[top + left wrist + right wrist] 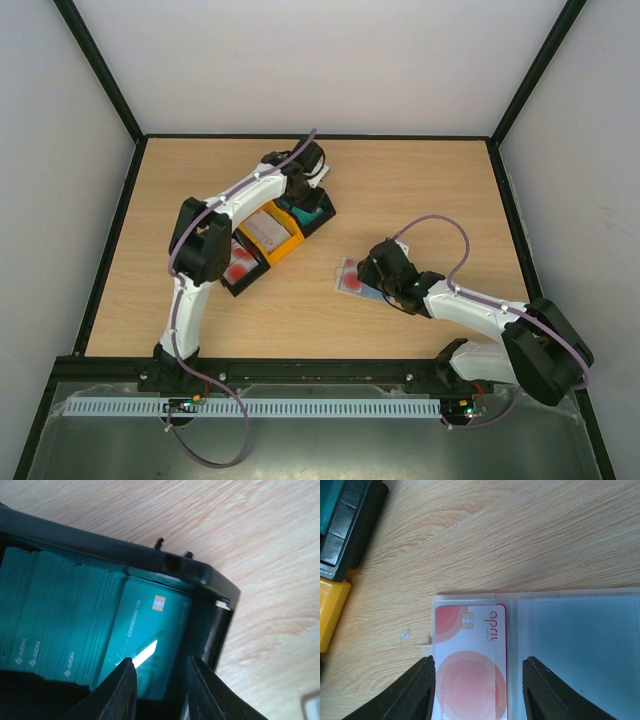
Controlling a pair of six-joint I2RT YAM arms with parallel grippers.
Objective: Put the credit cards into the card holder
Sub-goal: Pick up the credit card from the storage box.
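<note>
Over the black tray (200, 572), your left pincer (161, 665) sits part-open astride a teal credit card (145, 622), lining up a pick; right pincer (479, 662), part-shut, likely steadies the card holder (580, 640).

Robot test cell in a lab: bare wooden table (420, 180) closed in by plain white panels (320, 60) on a black frame (100, 70); left arm (188, 300) and right arm (470, 306), white with purple cables (441, 218), bolted to a black rail (300, 372) at the near edge; slotted white cable duct (300, 408) in front.
</note>
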